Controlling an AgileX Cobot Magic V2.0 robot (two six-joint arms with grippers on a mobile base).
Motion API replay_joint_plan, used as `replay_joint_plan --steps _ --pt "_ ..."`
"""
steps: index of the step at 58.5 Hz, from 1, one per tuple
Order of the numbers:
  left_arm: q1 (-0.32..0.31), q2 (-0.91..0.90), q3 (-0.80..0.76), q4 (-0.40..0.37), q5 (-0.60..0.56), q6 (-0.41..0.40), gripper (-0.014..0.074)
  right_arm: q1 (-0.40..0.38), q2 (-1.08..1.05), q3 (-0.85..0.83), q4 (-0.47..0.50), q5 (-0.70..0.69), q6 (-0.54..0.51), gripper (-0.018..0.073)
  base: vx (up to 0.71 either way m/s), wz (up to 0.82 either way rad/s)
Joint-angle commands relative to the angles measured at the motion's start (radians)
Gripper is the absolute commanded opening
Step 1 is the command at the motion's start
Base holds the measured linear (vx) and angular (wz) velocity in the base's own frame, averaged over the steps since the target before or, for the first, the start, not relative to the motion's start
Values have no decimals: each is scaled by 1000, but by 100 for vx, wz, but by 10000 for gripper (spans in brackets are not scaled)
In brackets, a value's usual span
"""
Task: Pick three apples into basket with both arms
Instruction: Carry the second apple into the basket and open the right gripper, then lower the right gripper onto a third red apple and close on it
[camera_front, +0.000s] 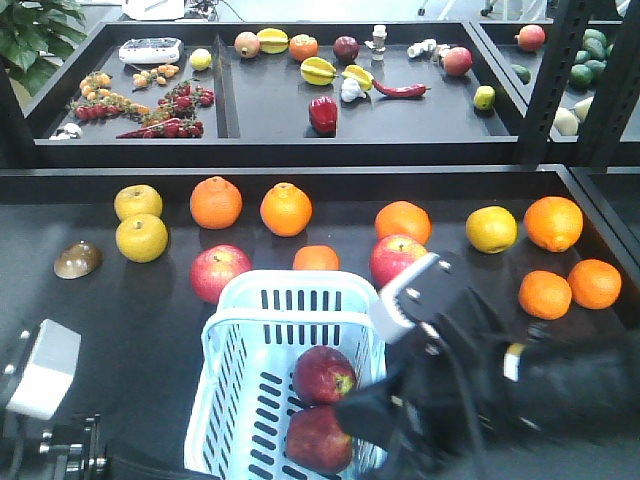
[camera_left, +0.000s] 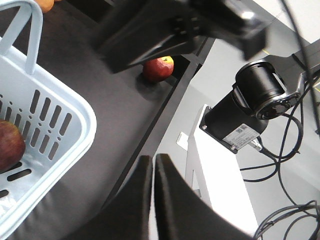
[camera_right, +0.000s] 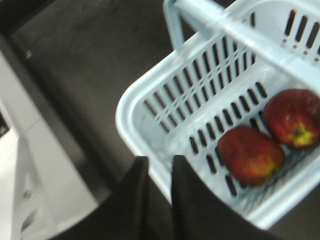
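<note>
Two apples (camera_front: 323, 374) already sit in the basket (camera_front: 290, 280), lower centre of the front view, touching each other; one to go

Third candidate: a dark red apple (camera_left: 159, 68), upper centre of the left wrist view, on the counter (camera_left: 125, 110) close to its edge, under the right arm (camera_front: 560, 390). We judge that's the one. The front view doesn't show it

Right tool (camera_right: 160, 161) hangs over the basket's rim, fingers a narrow gap apart, holding nothing. Left tool (camera_left: 152, 159), bottom centre of its view, has its fingers together and is also empty, beside the basket's corner

The right arm looks nearer, so we'd use it. To do it well:
- spread the fingers wide before descending
- come straight down on the widest girth and close gently, since round skin rolls
- no sideways nudge, or it could go off the counter edge
- lift clear of rim and handle, then release low beside the two inside

We skip the brighter pinkish apples (camera_front: 220, 272) behind the basket
</note>
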Motion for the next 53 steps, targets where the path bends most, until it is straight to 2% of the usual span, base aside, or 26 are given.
replay_joint_plan --steps 1,5,11,15,17,21,24,31,36,41,48,53 --pt "0 -13 -30 19 0 -2 -6 -50 -84 -31 -136 131 176 -11 0 0" --pt "0 -13 -30 19 0 -2 -6 -101 -121 -31 -321 221 375 -8 0 0" --pt "0 -13 -30 19 3 -2 -6 -179 -166 -31 -704 347 653 -7 0 0" --pt "0 -13 -30 19 11 -2 -6 -237 -186 -31 -924 425 807 -6 0 0" --pt "0 -13 -30 19 17 -2 -6 -272 -190 -31 -1015 459 864 -5 0 0" --pt "0 -13 -30 19 22 -2 -6 -354 -191 -31 -1108 492 931 1 0 0" --pt "0 -13 -30 19 22 -2 -6 -421 -190 -31 -1108 490 925 12 0 0" --pt "0 -13 -30 18 23 -2 -6 -643 -164 -31 -1000 432 822 89 0 0" --pt "0 -13 -30 18 23 -2 -6 -799 -124 -31 -907 405 715 194 0 0" --pt "0 -13 -30 18 23 -2 -6 -952 -58 -31 -868 410 644 340 0 0" --pt "0 -13 -30 17 22 -3 -6 -1091 24 -31 -834 410 669 535 0 0" --pt "0 -13 -30 17 19 -3 -6 -1133 86 -31 -826 417 670 631 0 0"
